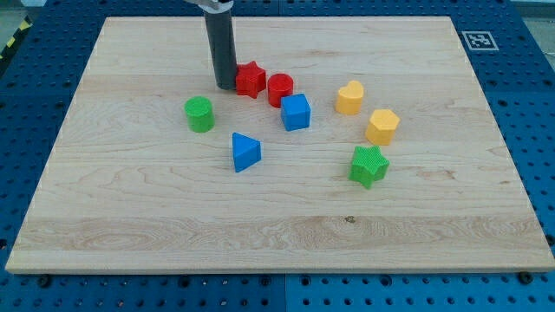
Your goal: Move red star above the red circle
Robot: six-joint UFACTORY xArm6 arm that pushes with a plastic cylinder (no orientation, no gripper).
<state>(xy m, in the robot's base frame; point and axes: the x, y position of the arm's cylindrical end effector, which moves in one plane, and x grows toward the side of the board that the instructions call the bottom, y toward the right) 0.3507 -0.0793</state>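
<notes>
The red star lies on the wooden board, just left of the red circle. It sits slightly higher in the view than the circle. My tip is at the red star's left edge, touching or almost touching it. The dark rod rises from there to the view's top.
A blue cube sits just below-right of the red circle. A green circle and a blue triangle lie lower left. A yellow heart, a yellow hexagon and a green star lie to the right.
</notes>
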